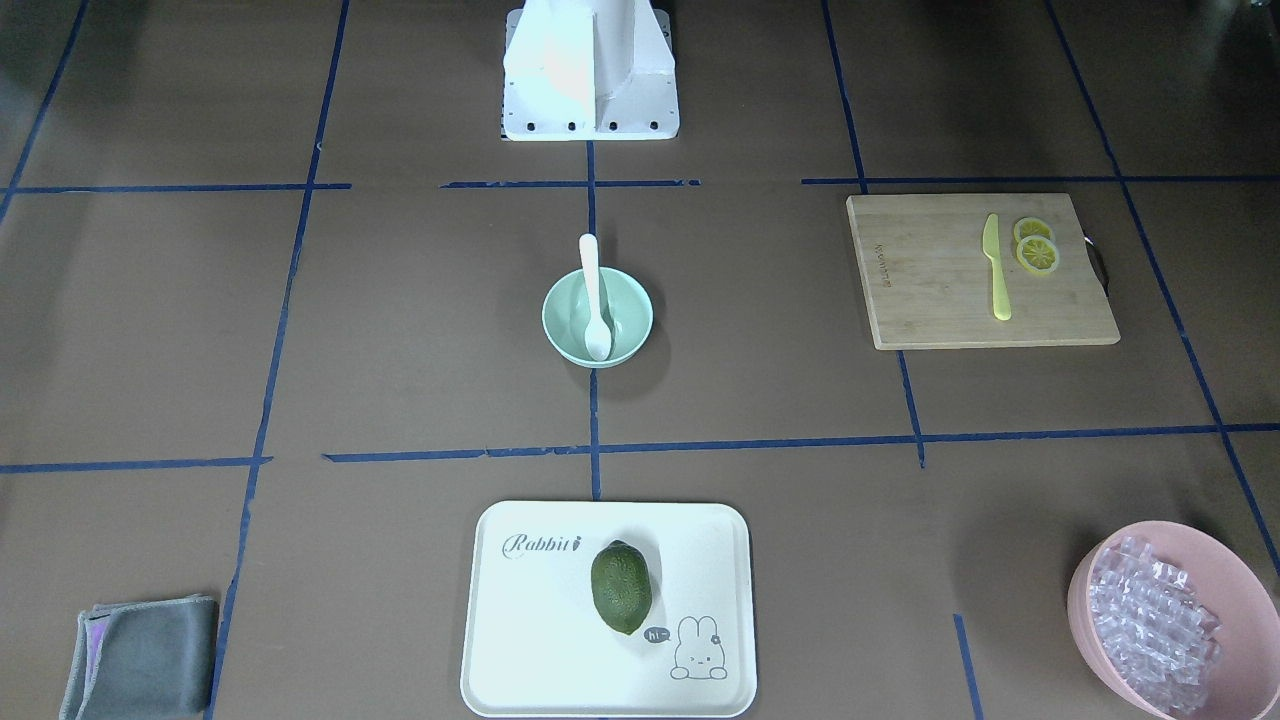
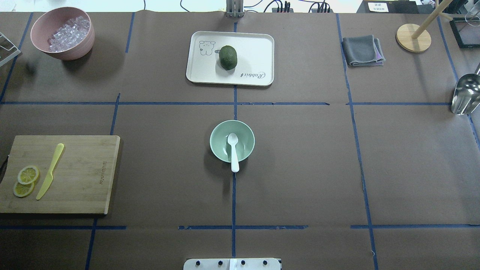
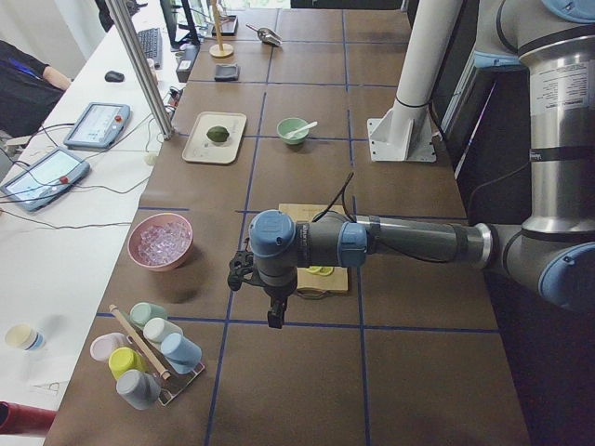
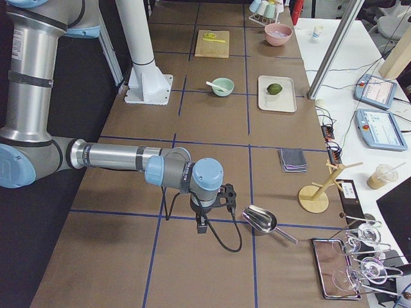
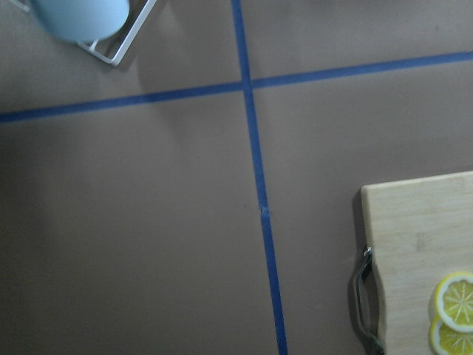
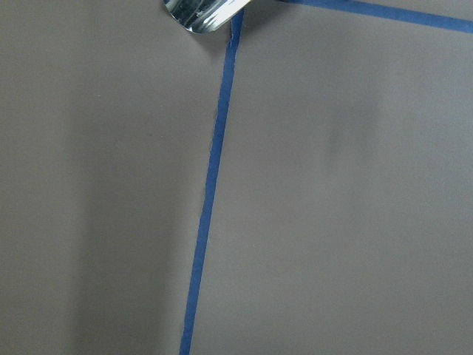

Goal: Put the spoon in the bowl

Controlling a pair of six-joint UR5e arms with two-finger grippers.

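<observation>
The small white spoon lies in the pale mint-green bowl at the table's middle. Its scoop rests inside and its handle leans over the rim on the robot's side. Both also show in the front-facing view: spoon, bowl. My left gripper hangs over the table near the cutting board, far from the bowl. My right gripper hangs next to a metal scoop, also far away. I cannot tell whether either is open or shut. Neither wrist view shows fingers.
A cutting board holds a yellow knife and lemon slices. A white tray bears a green fruit. Also here are a pink bowl of clear cubes, a grey cloth, a metal scoop and a cup rack.
</observation>
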